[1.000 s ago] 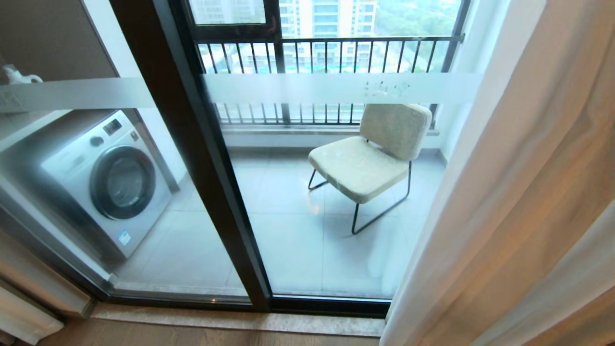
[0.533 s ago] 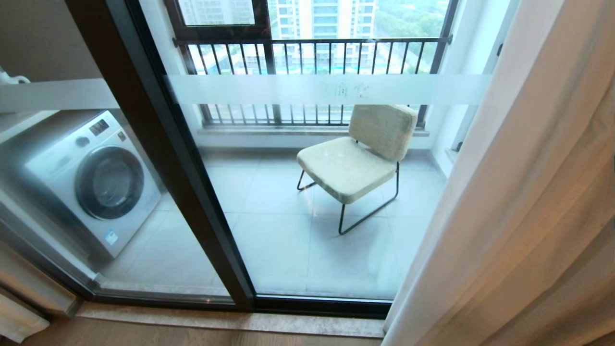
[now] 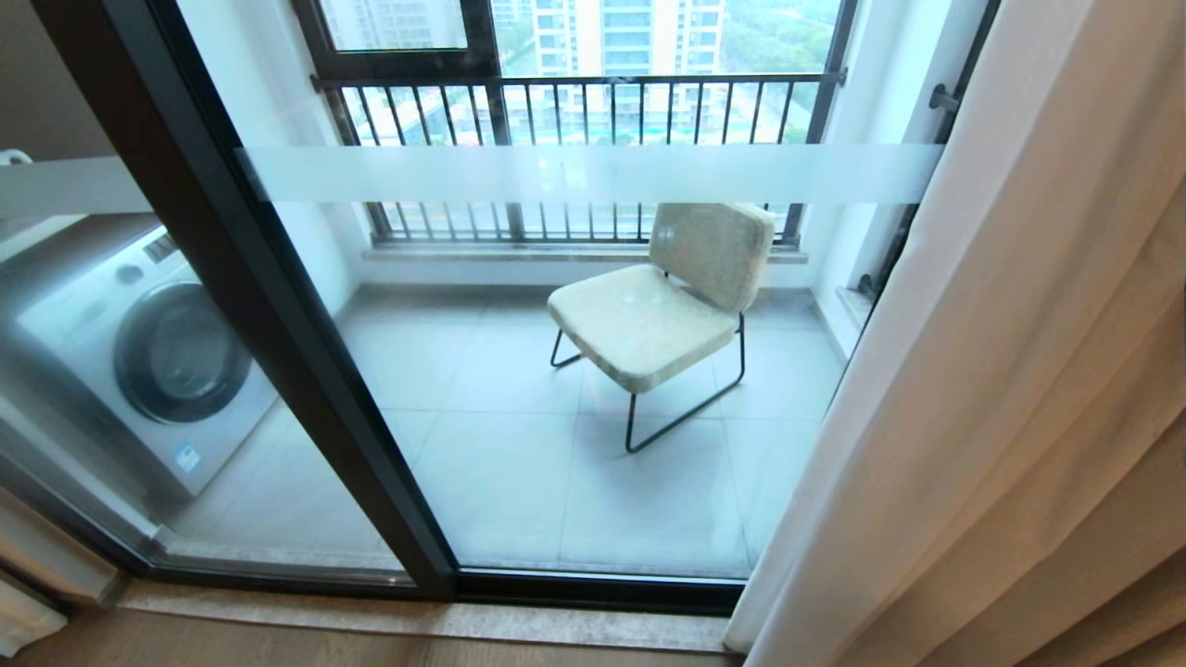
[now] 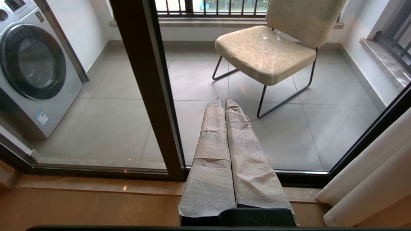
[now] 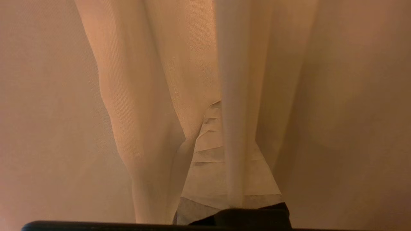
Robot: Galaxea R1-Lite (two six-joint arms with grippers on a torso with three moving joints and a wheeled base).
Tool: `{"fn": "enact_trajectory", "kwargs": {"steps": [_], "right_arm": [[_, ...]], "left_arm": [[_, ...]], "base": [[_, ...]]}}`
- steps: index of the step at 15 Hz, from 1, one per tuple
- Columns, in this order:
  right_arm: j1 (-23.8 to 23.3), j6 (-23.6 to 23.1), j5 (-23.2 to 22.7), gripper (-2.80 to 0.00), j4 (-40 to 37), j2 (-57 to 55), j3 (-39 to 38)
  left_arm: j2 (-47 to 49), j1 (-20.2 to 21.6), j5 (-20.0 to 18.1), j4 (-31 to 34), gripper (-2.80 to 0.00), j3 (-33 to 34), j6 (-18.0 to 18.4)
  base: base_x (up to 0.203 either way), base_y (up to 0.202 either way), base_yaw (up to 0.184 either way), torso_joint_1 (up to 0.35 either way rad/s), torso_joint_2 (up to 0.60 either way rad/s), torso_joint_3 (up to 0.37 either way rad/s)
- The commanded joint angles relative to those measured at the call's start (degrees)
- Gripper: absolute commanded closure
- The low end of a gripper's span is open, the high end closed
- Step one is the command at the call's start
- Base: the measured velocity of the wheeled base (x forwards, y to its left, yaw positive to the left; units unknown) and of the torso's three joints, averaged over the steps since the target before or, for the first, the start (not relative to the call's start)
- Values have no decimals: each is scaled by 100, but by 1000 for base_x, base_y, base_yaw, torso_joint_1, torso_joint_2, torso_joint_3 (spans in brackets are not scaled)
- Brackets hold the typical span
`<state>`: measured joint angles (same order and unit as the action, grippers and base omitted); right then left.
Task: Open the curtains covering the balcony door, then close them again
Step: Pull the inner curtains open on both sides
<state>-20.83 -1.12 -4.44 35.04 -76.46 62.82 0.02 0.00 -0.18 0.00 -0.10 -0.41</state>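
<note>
A: Status of curtains (image 3: 1001, 389)?
B: You see them bunched at frame right, door (image 3: 574, 371) glass exposed: opening near done, closing pending. Right gripper (image 5: 221, 134) clenched inside folds; left gripper (image 4: 224, 106) clenched, empty.

curtains (image 3: 1019, 389): cream-beige, plain, white sheer edge | balcony door (image 3: 278, 324): black frame, frosted white band across glass | chair (image 3: 658, 306): speckled beige cushions, black legs | washing machine (image 3: 139, 361): silver-white, dark round door | railing (image 3: 574, 102): black bars | balcony floor (image 3: 500, 463): grey tiles | left gripper (image 4: 223, 101): wrapped in pale grey-beige cloth
</note>
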Motion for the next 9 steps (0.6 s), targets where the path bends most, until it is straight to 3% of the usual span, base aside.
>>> {"fn": "enact_trajectory", "kwargs": {"steps": [1, 9], "right_arm": [[0, -2, -5, 0, 21, -9, 2], [0, -2, 4, 0, 21, 17, 2]], "left_arm": [[-2, 0, 1, 0, 0, 1, -2], [-2, 0, 9, -9, 0, 1, -2]], "base": [[0, -191, 2, 2, 0, 7], [0, -193, -1, 3, 3, 1]]}}
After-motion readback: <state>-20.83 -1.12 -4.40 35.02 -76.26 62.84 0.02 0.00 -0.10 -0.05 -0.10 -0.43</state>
